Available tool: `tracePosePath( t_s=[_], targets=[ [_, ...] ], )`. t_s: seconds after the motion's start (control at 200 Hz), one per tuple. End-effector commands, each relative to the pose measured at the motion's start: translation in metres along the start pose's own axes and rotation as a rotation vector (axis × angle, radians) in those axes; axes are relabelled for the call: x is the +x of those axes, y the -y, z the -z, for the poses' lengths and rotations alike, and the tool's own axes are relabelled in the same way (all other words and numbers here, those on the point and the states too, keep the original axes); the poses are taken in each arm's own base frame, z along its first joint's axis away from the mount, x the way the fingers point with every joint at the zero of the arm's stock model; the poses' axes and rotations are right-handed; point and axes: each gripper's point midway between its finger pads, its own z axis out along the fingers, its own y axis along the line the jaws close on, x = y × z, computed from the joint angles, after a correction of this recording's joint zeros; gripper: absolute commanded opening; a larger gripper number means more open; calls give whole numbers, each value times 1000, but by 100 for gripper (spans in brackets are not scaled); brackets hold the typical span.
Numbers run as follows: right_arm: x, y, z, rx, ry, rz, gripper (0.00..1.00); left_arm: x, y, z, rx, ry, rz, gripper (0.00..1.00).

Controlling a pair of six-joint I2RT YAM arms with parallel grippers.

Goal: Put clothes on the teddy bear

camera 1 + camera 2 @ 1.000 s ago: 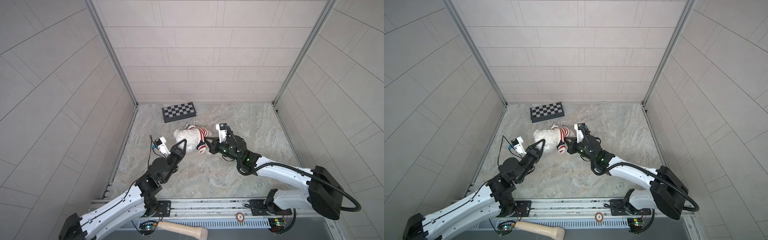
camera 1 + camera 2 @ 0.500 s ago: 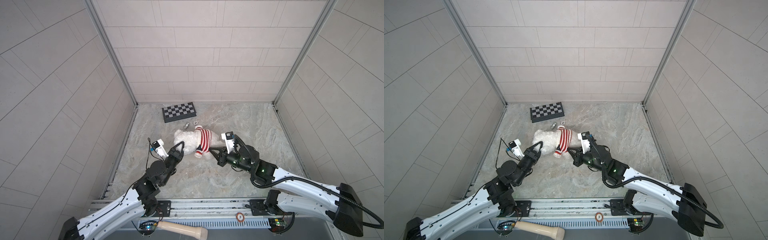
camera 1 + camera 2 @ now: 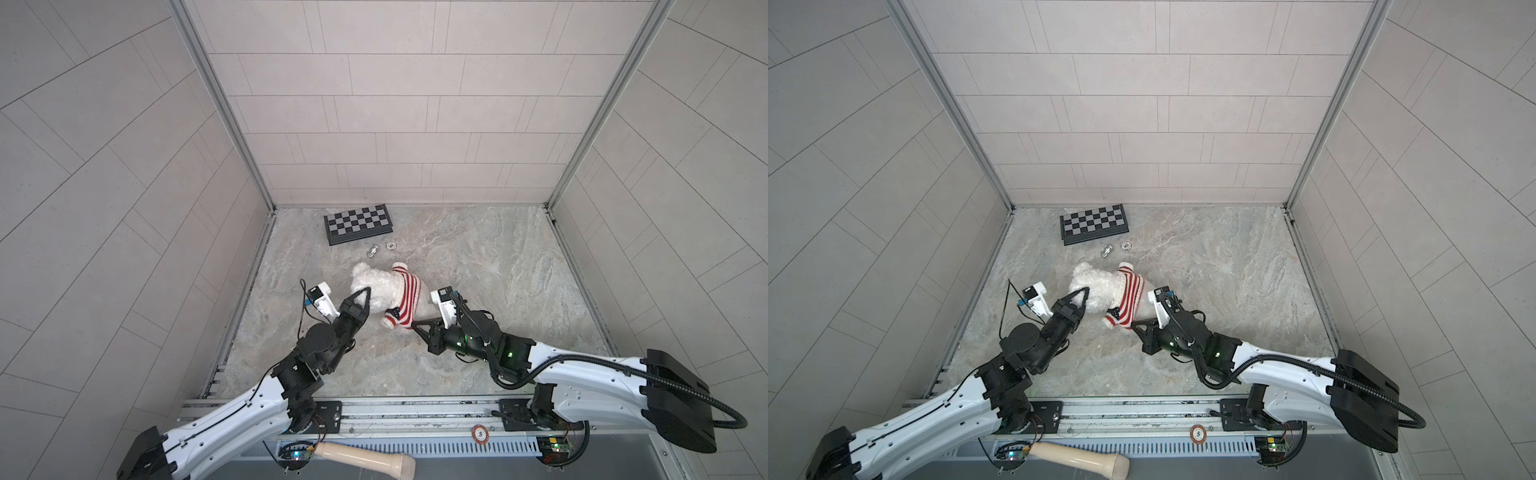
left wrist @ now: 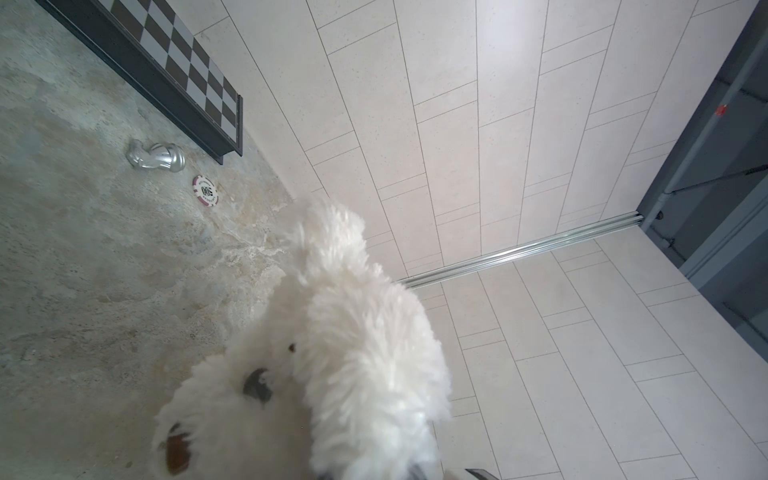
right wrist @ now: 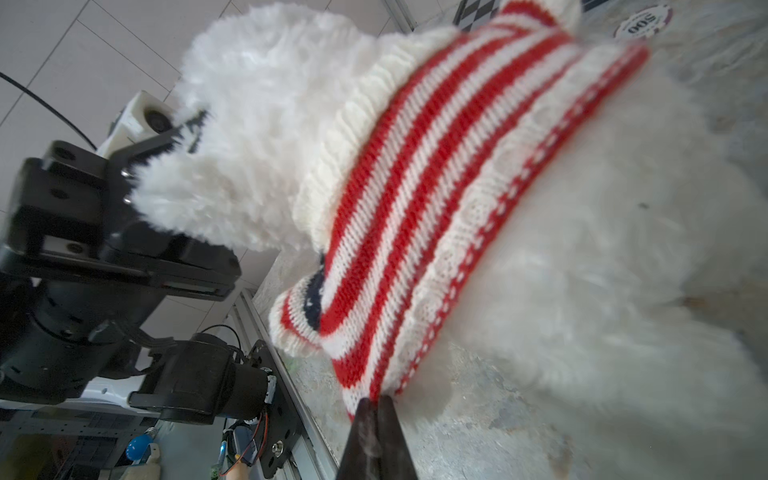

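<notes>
left gripper (image 3: 364,292) tips buried in teddy bear (image 3: 383,284)

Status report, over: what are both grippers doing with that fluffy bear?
Left gripper shut on fluffy white plush teddy bear. Right gripper shut on hem of red-and-white striped knit sweater, worn around bear's torso. Black-and-grey chessboard lies apart, nothing blocking.

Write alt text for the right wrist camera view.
Close up, the right end effector pinches the hem of a red-and-white striped sweater around a fluffy white teddy bear. Beyond it, the left end effector grips the bear's fur.
</notes>
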Motion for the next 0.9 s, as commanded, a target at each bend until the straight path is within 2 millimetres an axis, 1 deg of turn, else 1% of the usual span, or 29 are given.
tracePosePath(
  t_s=[0.0,0.05,0.135,0.235,0.275,0.325,0.4,0.476,0.586,0.696,0.796,0.846,0.891],
  targets=[
    [8,-5,4,-21,-27,-14,0,-21,31,4,96,77,80,0],
    [9,-13,2,-54,-46,-11,0,-19,30,3,97,73,87,0],
    [5,-26,-4,-100,-51,-19,0,-14,30,0,103,64,102,0],
    [1,-38,-18,-155,-45,-46,0,-7,33,-3,107,50,110,0],
    [3,-42,-25,-168,-54,-48,0,-5,34,-4,115,48,123,0],
    [9,-39,-33,-155,-74,-58,0,-6,36,-4,131,55,141,0],
    [24,-26,-38,-103,-109,-59,0,-10,41,-1,144,67,145,0],
    [40,-7,-37,-38,-140,-55,0,-16,45,3,149,79,141,0],
    [57,19,-29,38,-170,-24,0,-24,46,9,153,106,147,0],
    [74,50,-18,163,-234,31,0,-28,50,12,164,120,150,0],
    [80,72,-9,253,-265,68,0,-29,56,11,180,117,156,0],
    [79,81,-5,280,-264,60,0,-28,59,11,184,113,154,0],
    [75,84,-2,288,-249,54,0,-29,60,11,184,112,153,0]
  ],
)
